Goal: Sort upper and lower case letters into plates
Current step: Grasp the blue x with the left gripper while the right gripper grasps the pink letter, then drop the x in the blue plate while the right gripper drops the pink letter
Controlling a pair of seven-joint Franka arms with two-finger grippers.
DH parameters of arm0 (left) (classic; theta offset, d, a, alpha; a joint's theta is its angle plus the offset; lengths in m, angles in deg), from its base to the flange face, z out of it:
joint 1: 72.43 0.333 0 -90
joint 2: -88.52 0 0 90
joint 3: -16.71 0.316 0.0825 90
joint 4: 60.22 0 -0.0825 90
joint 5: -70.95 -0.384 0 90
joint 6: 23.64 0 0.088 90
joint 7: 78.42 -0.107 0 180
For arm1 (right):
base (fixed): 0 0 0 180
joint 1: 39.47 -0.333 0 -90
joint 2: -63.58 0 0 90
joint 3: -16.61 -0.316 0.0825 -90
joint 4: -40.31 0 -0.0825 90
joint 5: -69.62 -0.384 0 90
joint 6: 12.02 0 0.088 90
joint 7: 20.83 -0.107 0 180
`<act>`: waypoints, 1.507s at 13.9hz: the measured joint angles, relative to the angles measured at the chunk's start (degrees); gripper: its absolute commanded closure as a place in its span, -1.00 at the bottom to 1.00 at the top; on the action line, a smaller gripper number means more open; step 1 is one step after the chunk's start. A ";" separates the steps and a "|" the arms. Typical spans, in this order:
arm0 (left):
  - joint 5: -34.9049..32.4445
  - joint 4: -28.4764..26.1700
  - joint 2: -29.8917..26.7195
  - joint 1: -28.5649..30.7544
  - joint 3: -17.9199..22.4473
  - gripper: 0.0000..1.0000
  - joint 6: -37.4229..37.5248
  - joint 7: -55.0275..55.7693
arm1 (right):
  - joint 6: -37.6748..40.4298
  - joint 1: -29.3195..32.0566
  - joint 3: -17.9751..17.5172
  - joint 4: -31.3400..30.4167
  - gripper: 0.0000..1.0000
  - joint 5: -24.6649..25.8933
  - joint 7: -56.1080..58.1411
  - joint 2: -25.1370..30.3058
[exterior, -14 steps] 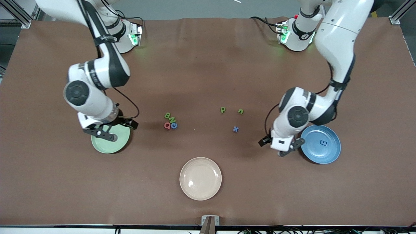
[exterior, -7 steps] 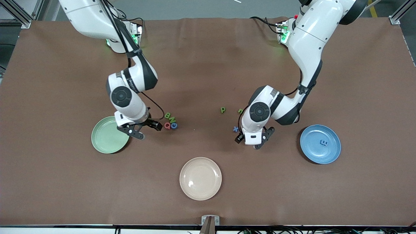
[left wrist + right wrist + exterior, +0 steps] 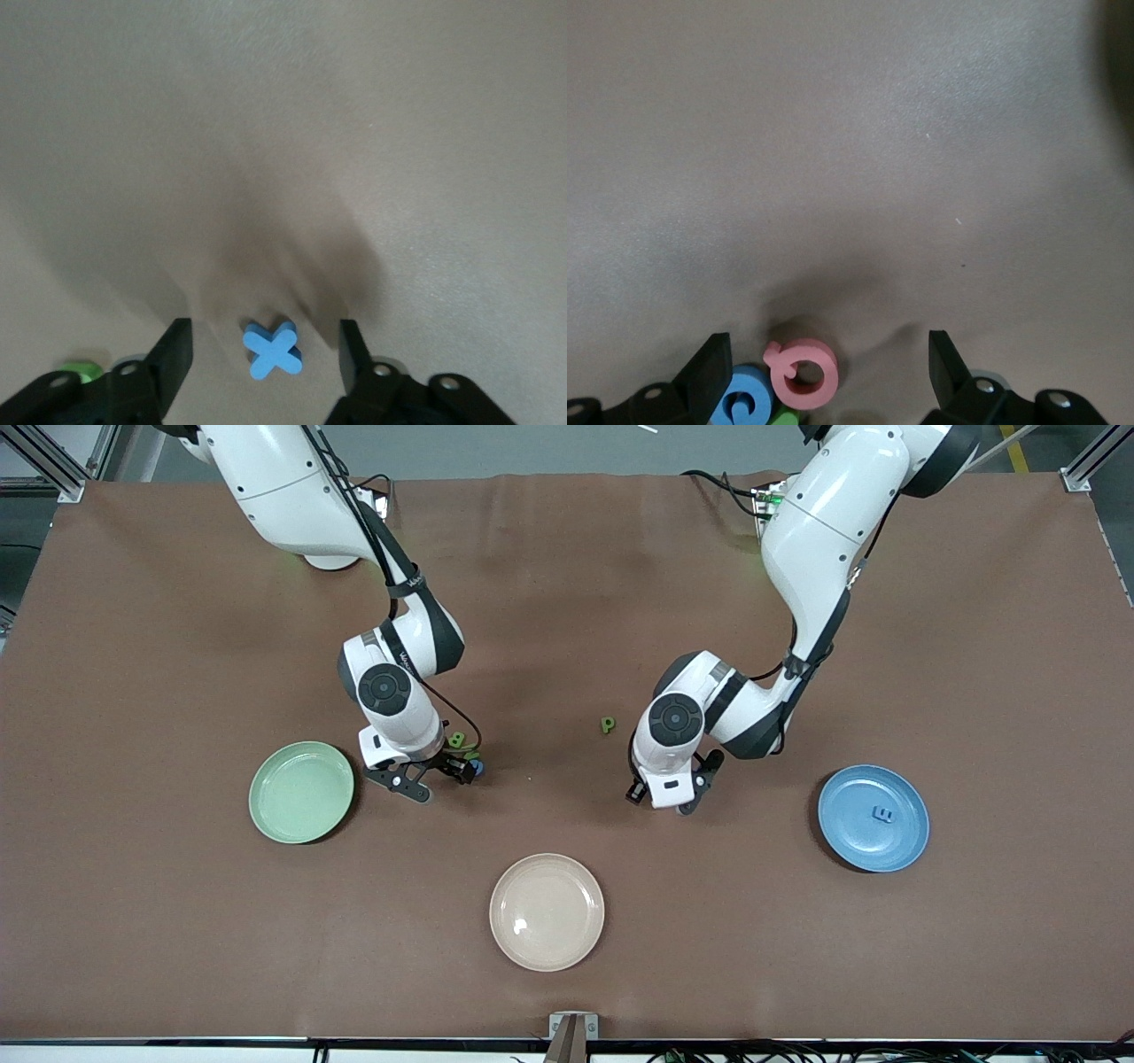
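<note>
Both my arms have swung in from the plates, so now my left gripper [image 3: 266,354] squeezes in around the blue x [image 3: 273,350] mid-table, and my right gripper [image 3: 828,372], wide open, straddles the pink Q [image 3: 803,372].

A robotics lab: two arms bolted to a brown-covered table [image 3: 567,558] with aluminium framing [image 3: 53,465].
</note>
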 measured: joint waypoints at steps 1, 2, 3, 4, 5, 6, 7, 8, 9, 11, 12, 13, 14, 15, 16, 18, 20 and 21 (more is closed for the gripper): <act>0.00 0.00 0.04 0.00 0.00 0.10 -0.04 0.54 | -0.54 -0.02 0.01 0.00 -0.97 0.00 -0.10 -0.30; 0.00 0.04 0.04 0.00 0.01 0.37 -0.04 0.73 | -0.94 -0.10 0.01 0.00 -0.97 0.00 -0.11 -0.61; 0.00 0.12 0.03 0.00 0.01 0.72 -0.15 0.80 | -1.21 -0.22 0.01 0.00 -0.97 0.00 -0.15 -0.93; 0.00 0.28 0.03 0.00 0.01 0.90 -0.20 0.83 | -1.35 -0.34 0.01 0.00 -0.97 0.00 -0.18 -1.24; 0.00 0.33 0.03 0.01 0.02 0.97 -0.20 0.85 | -1.48 -0.46 0.02 0.00 -0.97 0.00 -0.20 -1.53; 0.00 0.36 0.04 0.01 0.02 0.98 -0.20 0.85 | -1.52 -0.64 0.02 0.00 -0.95 0.00 -0.20 -1.74; 0.00 0.38 0.03 0.01 0.04 1.00 -0.22 0.85 | -1.51 -0.90 0.02 0.00 -0.94 0.00 -0.21 -1.87; 0.00 0.49 0.03 0.06 0.10 1.00 -0.26 0.84 | -1.42 -1.21 0.02 0.00 -0.92 0.00 -0.23 -1.92; -0.01 0.73 -0.02 0.19 0.19 1.00 -0.27 0.73 | -1.30 -1.56 0.02 0.00 -0.89 0.00 -0.33 -1.92; -0.11 1.64 -0.85 0.99 0.77 1.00 -0.28 -1.33 | -0.81 -2.23 0.06 0.01 -0.75 0.00 -0.76 -1.90; -0.16 2.00 -1.92 2.19 1.05 1.00 0.04 -3.73 | -0.69 -2.52 0.08 0.05 -0.69 0.00 -0.97 -1.88; -0.22 2.13 -3.32 4.04 1.25 0.99 0.98 -7.02 | -0.59 -2.68 0.11 0.06 -0.61 0.00 -1.04 -1.86; -0.26 2.13 -4.71 6.43 1.33 0.99 2.50 -11.24 | -0.50 -2.75 0.11 0.10 -0.54 0.00 -1.04 -1.75; -0.29 2.10 -5.73 9.04 1.38 0.99 4.12 -15.55 | -0.39 -2.78 0.13 0.11 -0.44 0.01 -1.02 -1.70; -0.36 1.88 -6.38 11.74 1.43 0.99 5.55 -19.67 | -0.35 -2.78 0.16 0.13 -0.31 0.02 -1.02 -1.61; -2.13 0.95 -6.52 16.64 1.48 0.99 6.13 -26.16 | -0.17 -2.78 0.17 0.14 -0.05 0.03 -0.94 -1.50; -4.32 0.50 -6.58 20.30 1.42 0.99 6.66 -30.23 | 0.23 -2.78 0.22 0.16 0.28 0.03 -0.87 -1.32; -5.02 0.49 -6.79 21.78 1.40 0.98 7.66 -32.33 | 0.50 -2.78 0.28 0.16 0.45 0.03 -0.87 -1.26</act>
